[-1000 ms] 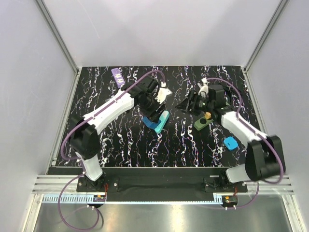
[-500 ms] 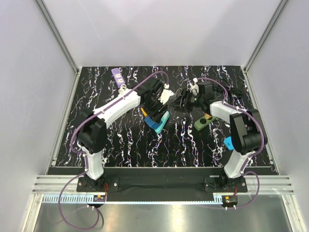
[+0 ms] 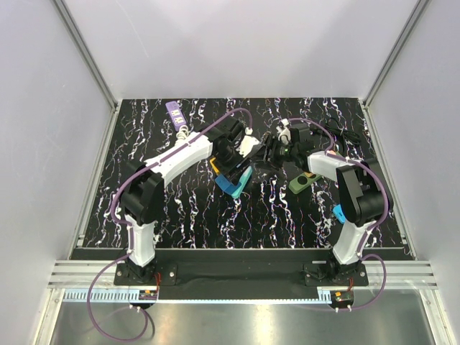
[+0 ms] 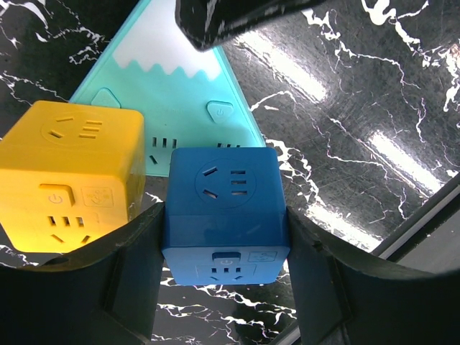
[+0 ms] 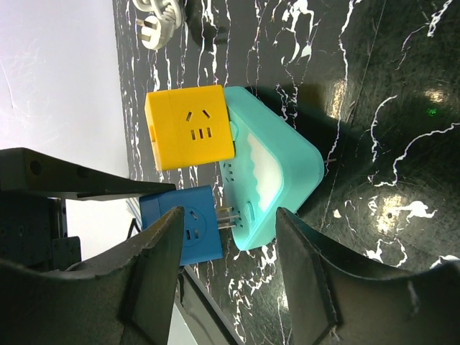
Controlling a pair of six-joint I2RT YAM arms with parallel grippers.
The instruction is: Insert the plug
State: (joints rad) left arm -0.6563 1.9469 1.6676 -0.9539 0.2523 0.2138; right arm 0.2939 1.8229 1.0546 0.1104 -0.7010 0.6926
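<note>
On the table [image 3: 180,208], seen from above, a purple strip [image 3: 174,111] lies at 10 o'clock with a white plug [image 3: 182,132] just at its 5 o'clock. Near the centre, the left gripper [image 4: 226,266] pinches the blue cube [image 4: 223,208] by two opposite sides. In the left wrist view, a yellow cube [image 4: 68,180] stands just beside it at 9 o'clock and the teal strip [image 4: 180,86] lies at 12 o'clock. The right wrist view shows the cube's prongs [image 5: 226,215] reaching the strip's side, still exposed. From above, the right gripper [image 3: 267,157] hovers at the strip's 1 o'clock, fingers spread and holding nothing. A green block [image 3: 300,184] lies at its 4 o'clock.
</note>
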